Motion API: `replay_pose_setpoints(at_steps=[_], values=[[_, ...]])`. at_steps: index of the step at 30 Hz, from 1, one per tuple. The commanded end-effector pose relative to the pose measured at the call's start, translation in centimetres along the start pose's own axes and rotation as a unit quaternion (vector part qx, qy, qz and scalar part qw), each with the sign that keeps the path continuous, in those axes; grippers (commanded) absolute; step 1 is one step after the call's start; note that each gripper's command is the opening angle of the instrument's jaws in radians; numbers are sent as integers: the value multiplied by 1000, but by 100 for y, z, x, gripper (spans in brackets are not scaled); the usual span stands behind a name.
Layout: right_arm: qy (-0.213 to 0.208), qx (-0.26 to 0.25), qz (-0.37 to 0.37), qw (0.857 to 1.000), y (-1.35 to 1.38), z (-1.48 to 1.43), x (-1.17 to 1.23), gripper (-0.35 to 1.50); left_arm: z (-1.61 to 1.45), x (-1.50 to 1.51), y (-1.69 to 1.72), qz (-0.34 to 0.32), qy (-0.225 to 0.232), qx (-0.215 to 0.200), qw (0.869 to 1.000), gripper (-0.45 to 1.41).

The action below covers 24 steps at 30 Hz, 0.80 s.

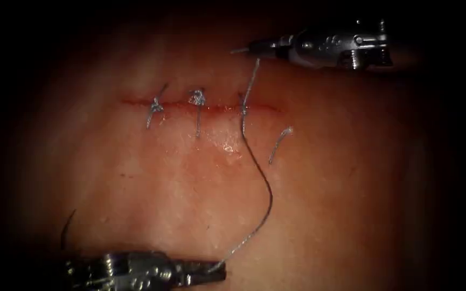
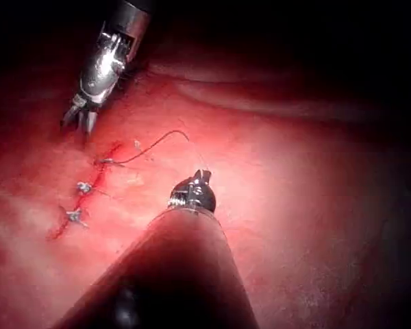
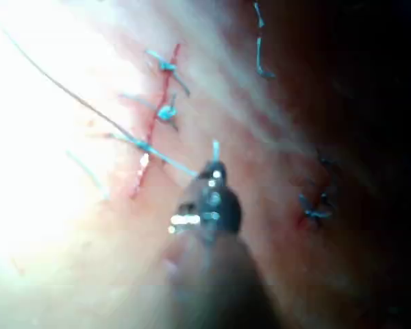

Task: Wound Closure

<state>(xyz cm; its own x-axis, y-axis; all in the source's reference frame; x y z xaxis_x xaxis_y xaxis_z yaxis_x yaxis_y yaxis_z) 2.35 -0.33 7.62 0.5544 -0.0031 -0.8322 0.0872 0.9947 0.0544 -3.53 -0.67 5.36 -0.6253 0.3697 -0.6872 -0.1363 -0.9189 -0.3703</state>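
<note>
While the left arm's steel tool [image 1: 217, 268] clamps the thin grey thread [image 1: 265, 183] below the cut [image 1: 200, 106], the right arm's tool [image 1: 243, 50] grips its short end above; the dark curved needle [image 1: 67, 226] lies beside the left tool, free of the pink tissue [image 1: 340, 178].

The left tool [image 1: 219, 268] lies at the endoscope view's lower edge, its shaft cut off there; its jaw tips are closed on the thread [image 1: 265, 215]. A thin dark curve [image 1: 67, 229] rises beside its wrist, too faint to tell whether it is the needle. In the left wrist view this tool's jaws show beyond its own shaft. In the right wrist view the right tool [image 3: 212, 171] is blurred, and whether its jaws hold the thread end cannot be told.
</note>
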Motion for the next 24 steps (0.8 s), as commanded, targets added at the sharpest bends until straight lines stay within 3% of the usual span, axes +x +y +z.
replay_pose_setpoints(at_steps=[1,3,7,11,14,16,18,19,21,24], values=[[15,-14,29,999,9,-5,-2,100,2,5,-10,3,3,6,1000,-45],[27,-34,66,997,12,-15,-4,125,-6,11,-21,1,7,11,1000,-45],[26,-63,124,990,26,-38,-14,144,-30,16,-49,4,8,31,999,-45],[18,-92,141,986,30,-53,-22,149,-47,15,-62,3,5,38,999,-45],[39,-97,157,982,23,-55,-22,149,-56,17,-69,5,3,45,999,-45],[80,-90,169,978,10,-52,-14,129,-60,22,-76,6,3,50,999,-45],[87,-93,175,976,6,-50,-11,125,-60,23,-78,7,2,51,999,-45],[97,-98,195,971,-1,-44,-2,110,-58,27,-82,6,1,53,999,-45],[103,-96,200,970,-4,-40,2,105,-57,28,-84,8,0,53,999,-45],[118,-96,215,965,-9,-24,12,63,-53,33,-90,7,1,56,998,-45]])
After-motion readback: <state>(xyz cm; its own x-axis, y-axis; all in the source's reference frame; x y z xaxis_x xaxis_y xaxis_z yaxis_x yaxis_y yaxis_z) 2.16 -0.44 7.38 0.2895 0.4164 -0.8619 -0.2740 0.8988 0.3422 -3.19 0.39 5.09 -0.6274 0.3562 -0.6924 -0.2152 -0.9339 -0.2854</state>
